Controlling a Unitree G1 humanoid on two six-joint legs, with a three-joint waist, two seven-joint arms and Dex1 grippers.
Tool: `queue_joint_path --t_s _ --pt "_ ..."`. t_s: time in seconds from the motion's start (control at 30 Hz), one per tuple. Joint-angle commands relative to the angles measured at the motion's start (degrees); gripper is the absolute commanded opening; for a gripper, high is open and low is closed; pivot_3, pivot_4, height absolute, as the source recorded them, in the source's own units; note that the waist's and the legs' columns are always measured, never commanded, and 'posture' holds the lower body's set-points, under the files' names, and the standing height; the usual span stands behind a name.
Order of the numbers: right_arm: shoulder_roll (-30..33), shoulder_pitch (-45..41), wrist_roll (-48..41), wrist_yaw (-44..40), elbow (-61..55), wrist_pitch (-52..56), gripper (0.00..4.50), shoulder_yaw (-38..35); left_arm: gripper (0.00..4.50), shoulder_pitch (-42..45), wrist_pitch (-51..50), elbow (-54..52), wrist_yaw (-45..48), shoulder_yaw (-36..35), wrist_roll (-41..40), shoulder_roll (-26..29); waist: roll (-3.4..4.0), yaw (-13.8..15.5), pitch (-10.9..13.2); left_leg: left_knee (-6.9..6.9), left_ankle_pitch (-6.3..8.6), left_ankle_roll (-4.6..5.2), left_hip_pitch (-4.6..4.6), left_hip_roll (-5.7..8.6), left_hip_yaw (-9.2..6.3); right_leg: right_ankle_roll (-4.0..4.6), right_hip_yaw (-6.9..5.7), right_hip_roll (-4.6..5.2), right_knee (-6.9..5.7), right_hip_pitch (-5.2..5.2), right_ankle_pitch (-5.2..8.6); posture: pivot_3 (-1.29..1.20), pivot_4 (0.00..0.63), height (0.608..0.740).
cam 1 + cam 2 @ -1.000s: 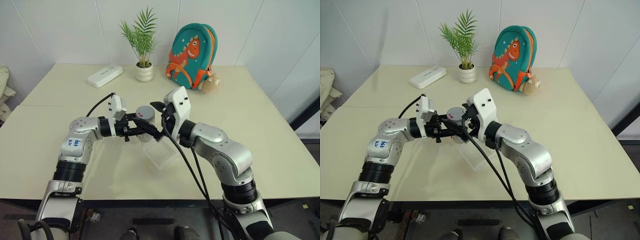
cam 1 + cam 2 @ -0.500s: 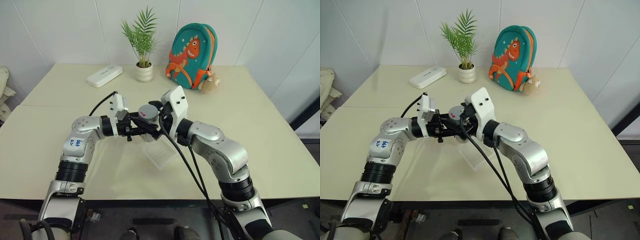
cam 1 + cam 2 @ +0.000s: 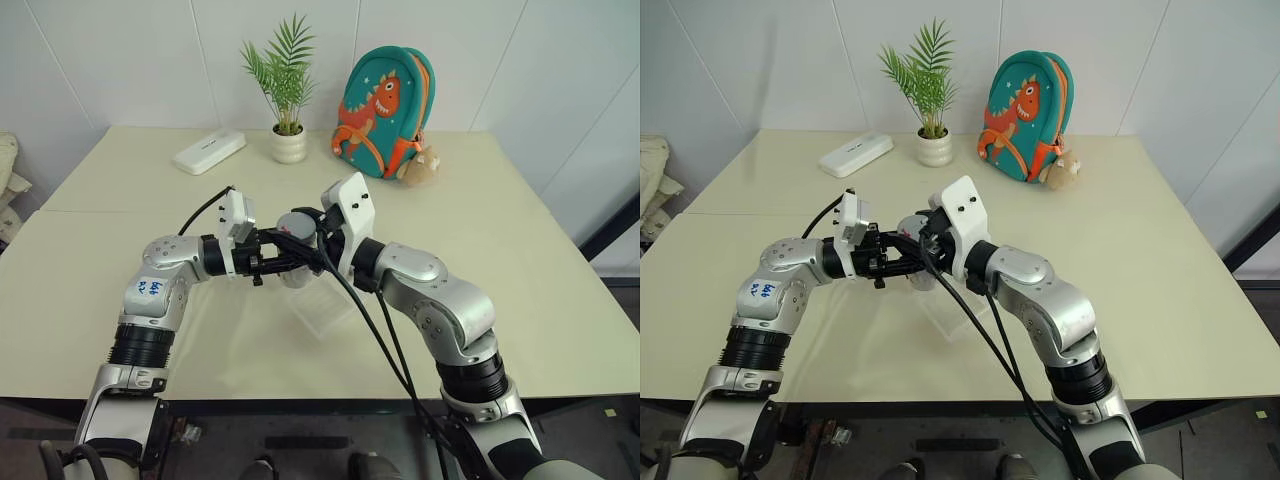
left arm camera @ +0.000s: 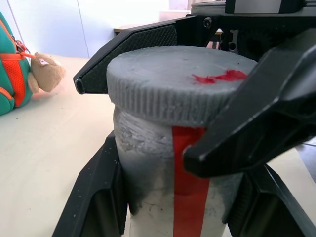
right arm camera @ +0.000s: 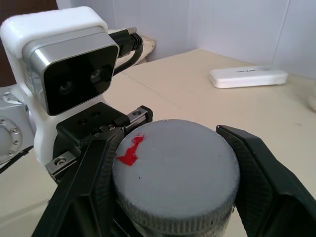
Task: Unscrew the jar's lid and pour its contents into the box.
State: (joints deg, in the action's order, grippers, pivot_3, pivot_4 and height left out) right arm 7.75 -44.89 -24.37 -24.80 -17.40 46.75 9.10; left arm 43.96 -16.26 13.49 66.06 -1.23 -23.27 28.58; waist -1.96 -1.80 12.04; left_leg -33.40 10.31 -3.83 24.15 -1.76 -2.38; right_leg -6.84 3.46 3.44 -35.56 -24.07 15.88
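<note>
Jar (image 4: 168, 168) held upright above the surface (image 3: 520, 260), over the box (image 3: 322, 308), its body clamped between the left pincer's (image 3: 292, 262) closed fingers. Lid (image 5: 175, 168) sits on the jar, grey with a red mark on top. Right pincer (image 5: 173, 197) has its two fingers narrowed around the lid's ribbed rim, one on each side. Behind, a plant (image 3: 286, 75), a white case (image 3: 209, 152) and a backpack (image 3: 385, 100) stand well apart.

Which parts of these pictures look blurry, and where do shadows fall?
Left wrist view: the backpack is soft, the lid sharper. Right wrist view: the white case is blurred. Left eye view: faint arm shadows on the table.
</note>
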Motion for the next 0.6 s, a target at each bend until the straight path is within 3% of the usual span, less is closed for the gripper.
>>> queue_joint_path --t_s 0.03,0.33,0.6 --pt "0.66 -2.51 -7.88 -8.25 -5.38 0.52 2.67 -0.38 2.01 -0.27 0.69 0.83 1.75 -0.95 -0.76 1.34 0.00 0.00 0.00 0.00 0.00 0.00 0.00 0.00 0.00 0.00 0.00 0.00 0.00 0.00 0.00 0.00 0.150 0.740" --pt "5.12 -5.24 -10.83 -21.63 -4.40 0.00 2.67 2.45 2.01 2.51 5.24 8.02 5.39 0.14 1.29 1.03 0.00 -0.02 0.00 -0.01 0.00 0.00 0.00 0.00 0.00 0.01 0.00 0.00 0.01 0.00 0.00 0.00 0.150 0.740" --pt "4.12 -8.57 -10.90 -25.41 -1.43 -2.29 2.67 1.96 2.01 5.01 8.31 13.78 5.95 1.00 2.32 -0.11 0.00 0.01 0.00 -0.02 0.00 0.00 0.01 0.00 0.00 0.00 0.00 -0.01 0.01 -0.01 0.00 0.00 0.150 0.740"
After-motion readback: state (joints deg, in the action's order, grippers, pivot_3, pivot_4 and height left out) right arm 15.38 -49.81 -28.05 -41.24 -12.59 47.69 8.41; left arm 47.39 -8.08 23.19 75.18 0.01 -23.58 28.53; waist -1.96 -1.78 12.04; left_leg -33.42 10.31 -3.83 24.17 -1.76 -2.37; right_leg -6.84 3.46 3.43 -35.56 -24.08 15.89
